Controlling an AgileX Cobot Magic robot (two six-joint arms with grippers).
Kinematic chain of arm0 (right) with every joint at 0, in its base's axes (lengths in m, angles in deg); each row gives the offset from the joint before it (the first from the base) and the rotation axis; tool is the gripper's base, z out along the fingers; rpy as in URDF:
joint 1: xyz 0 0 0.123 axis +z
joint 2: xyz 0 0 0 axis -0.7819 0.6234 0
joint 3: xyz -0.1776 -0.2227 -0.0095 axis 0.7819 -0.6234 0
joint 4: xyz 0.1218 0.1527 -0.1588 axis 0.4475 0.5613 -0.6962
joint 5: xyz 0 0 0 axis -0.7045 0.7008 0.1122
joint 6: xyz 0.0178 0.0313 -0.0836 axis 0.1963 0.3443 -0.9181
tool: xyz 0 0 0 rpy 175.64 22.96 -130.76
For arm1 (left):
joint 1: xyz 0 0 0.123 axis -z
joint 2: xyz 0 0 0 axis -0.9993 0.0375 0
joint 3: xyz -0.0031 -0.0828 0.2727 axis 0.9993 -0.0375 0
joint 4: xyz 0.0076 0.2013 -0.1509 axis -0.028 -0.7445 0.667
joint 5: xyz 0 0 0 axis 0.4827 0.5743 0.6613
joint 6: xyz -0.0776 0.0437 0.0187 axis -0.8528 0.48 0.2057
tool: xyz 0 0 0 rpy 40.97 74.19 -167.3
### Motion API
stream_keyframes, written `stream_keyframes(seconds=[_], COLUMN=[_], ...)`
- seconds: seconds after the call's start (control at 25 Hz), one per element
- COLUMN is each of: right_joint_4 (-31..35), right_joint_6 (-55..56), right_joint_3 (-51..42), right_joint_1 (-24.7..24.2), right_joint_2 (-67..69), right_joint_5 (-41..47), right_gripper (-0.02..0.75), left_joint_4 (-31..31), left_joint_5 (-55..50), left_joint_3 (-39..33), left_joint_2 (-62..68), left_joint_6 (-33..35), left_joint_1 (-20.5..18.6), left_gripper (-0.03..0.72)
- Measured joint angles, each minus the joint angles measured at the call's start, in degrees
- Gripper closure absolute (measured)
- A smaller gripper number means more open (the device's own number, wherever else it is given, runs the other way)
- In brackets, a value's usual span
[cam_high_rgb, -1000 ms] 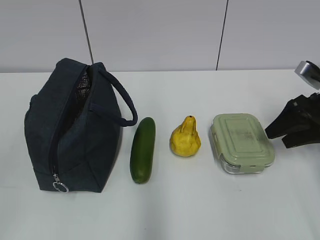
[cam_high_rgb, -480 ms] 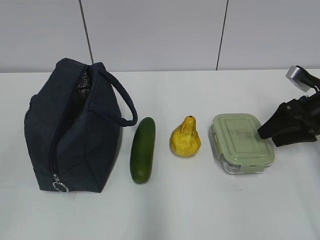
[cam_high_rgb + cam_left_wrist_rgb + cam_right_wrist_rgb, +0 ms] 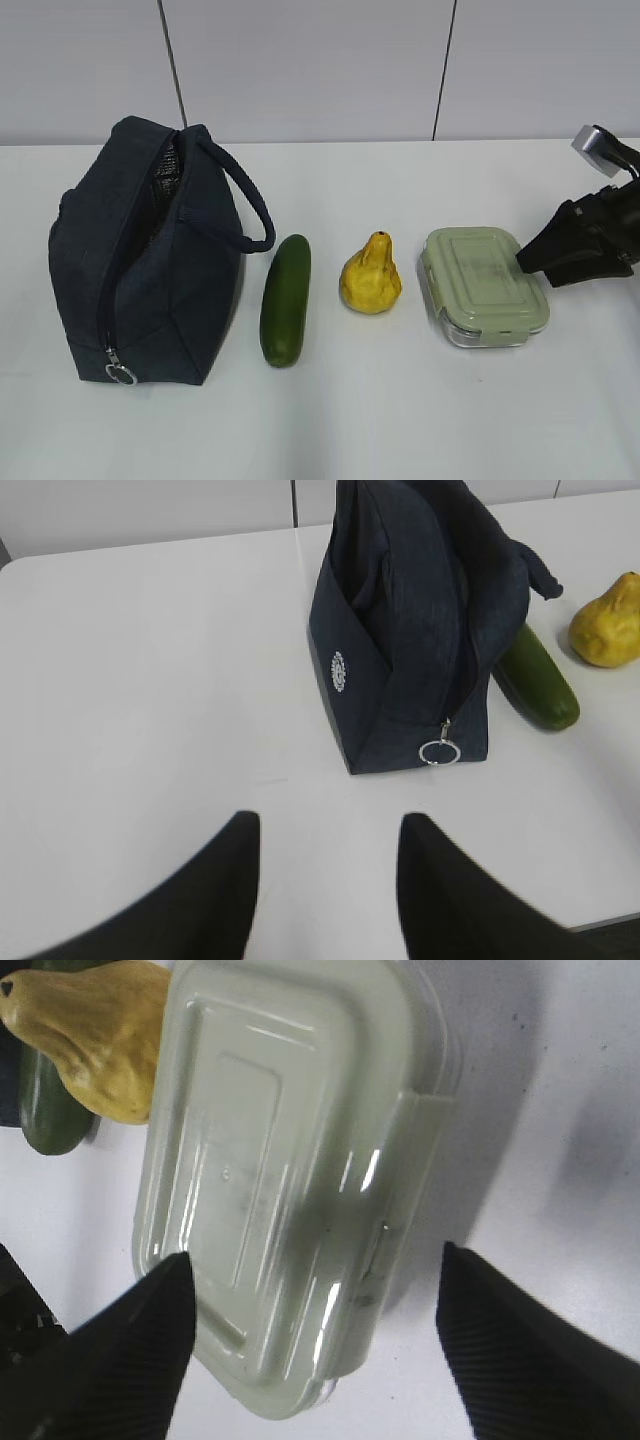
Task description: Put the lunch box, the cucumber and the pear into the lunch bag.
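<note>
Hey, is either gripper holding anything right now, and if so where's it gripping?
Nothing is held. The right gripper stands open over the lunch box; the left gripper is open above bare table.

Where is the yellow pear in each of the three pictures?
Exterior view: the pear stands in the middle of the table, between the cucumber and the lunch box.
Left wrist view: at the right edge, upper part, beyond the cucumber.
Right wrist view: top left corner, beside the lunch box's lid.
Shared landmark: the cucumber, next to the pear in every view.
</note>
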Motion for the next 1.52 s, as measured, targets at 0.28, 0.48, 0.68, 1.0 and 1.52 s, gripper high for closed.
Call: stream_keyframes(seconds=[0.28,0.48,0.68,1.0,1.52], right_joint_4=[0.5,4.1,5.1,5.3,8.7], right_joint_6=[-0.4,-0.9,-1.2,-1.6,-4.4], right_joint_3=[0.0,0.0,0.0,0.0,0.0], right_joint_1=[0.0,0.0,0.0,0.0,0.0], right_joint_2=[0.0,0.4,3.3,4.7,7.7], right_joint_5=[0.0,0.1,0.1,0.1,0.1], right_gripper=[0.153,0.153,0.153,0.153,0.153], left_joint_4=[0.0,0.0,0.0,0.0,0.0], left_joint_5=[0.0,0.0,0.0,0.0,0.0], left_joint_3=[0.0,0.0,0.0,0.0,0.0], left_joint_2=[0.0,0.0,0.0,0.0,0.0], left_joint_6=[0.0,0.0,0.0,0.0,0.0], left_joint_1=[0.0,0.0,0.0,0.0,0.0], left_gripper=[0.412,0.412,0.412,0.412,0.412])
